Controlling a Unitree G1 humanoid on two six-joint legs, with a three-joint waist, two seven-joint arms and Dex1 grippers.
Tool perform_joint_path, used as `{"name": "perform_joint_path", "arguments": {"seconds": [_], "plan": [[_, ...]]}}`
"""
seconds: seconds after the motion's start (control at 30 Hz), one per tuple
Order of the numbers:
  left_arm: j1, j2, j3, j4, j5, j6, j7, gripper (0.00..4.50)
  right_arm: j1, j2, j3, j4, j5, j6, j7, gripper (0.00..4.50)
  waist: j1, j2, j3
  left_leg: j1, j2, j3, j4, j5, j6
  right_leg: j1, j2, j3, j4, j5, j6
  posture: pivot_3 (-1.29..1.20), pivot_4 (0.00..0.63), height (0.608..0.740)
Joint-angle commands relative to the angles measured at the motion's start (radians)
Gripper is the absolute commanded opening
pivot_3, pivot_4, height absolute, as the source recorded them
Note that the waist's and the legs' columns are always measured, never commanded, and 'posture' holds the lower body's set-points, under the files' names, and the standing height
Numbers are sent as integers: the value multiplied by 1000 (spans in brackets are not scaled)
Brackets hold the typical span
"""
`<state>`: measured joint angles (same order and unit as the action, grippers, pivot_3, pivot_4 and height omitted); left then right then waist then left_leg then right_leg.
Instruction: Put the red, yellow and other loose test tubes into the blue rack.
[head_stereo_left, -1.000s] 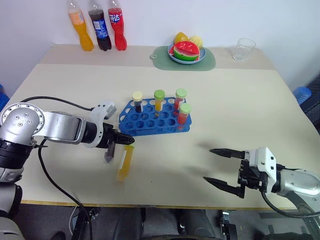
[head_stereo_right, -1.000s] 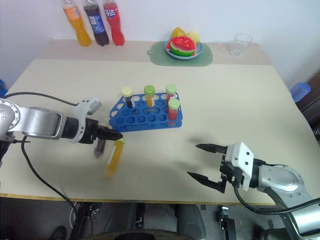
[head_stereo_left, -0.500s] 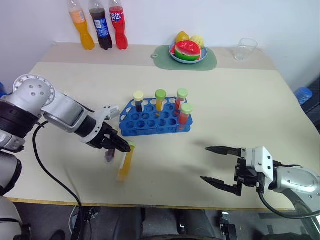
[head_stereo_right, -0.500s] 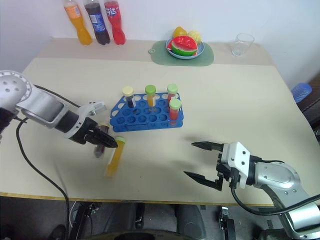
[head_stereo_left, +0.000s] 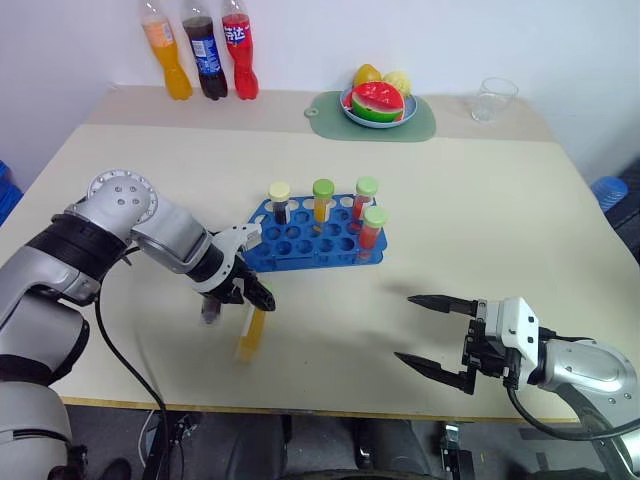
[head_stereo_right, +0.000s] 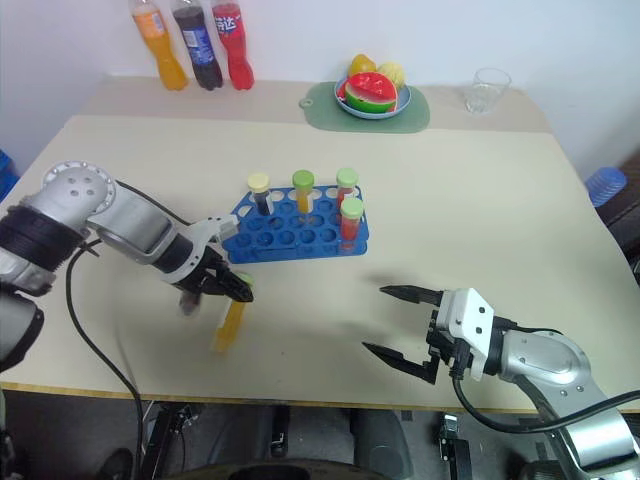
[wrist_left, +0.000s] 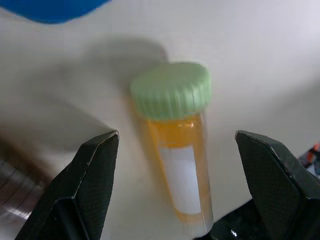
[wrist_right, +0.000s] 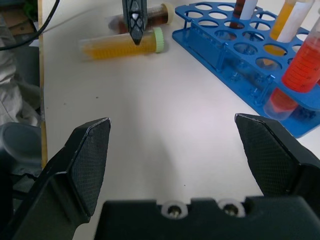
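A: Where does the loose yellow-filled test tube with the pale green cap (wrist_left: 176, 150) lie?

B: Flat on the cream table (head_stereo_left: 480, 215), just near of the bright blue plastic rack with round holes (head_stereo_left: 312, 243). The left gripper (head_stereo_left: 248, 296) points steeply down over its capped end, fingers (wrist_left: 92, 170) spread wide on either side, not touching it.

A: Anything beside it?

B: A dark-filled tube (wrist_right: 150, 15), possibly brown, lies just to its left; it is blurred.

A: And the rack?

B: Four capped tubes stand in it, mid-table.

A: The right gripper (head_stereo_left: 432, 337)?

B: Spread wide and empty, at the near right, well apart from the rack.

A: Changes from a second ago?

B: The left gripper has tipped from a downward slant to steeply downward. The tubes lie as before.
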<state>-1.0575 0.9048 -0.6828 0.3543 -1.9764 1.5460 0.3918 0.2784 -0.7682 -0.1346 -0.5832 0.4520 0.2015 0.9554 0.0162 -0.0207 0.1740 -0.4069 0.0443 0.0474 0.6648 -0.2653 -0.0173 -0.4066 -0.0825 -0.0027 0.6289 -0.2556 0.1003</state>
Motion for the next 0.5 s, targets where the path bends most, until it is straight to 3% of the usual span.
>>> {"name": "perform_joint_path", "arguments": {"seconds": [0.03,0.17,0.5], "plan": [[73,-38,68,-45,4,-62,98,2988,11,0,-30,-46,6,-7,-14,4416,3,2,-1,1,-1,0,0,0,0,1,-1,0,0,0,0,0,150,740],[119,-59,136,-67,4,-59,121,1094,11,0,-31,-44,4,-8,-21,4416,3,2,-2,1,-3,0,2,0,-1,3,-3,0,0,0,0,0,150,740],[188,-2,249,-196,4,-75,43,1094,-45,20,7,1,-15,-19,-35,4416,-4,1,-1,0,-4,-1,1,0,-1,1,-4,0,0,0,0,0,150,740]]}}
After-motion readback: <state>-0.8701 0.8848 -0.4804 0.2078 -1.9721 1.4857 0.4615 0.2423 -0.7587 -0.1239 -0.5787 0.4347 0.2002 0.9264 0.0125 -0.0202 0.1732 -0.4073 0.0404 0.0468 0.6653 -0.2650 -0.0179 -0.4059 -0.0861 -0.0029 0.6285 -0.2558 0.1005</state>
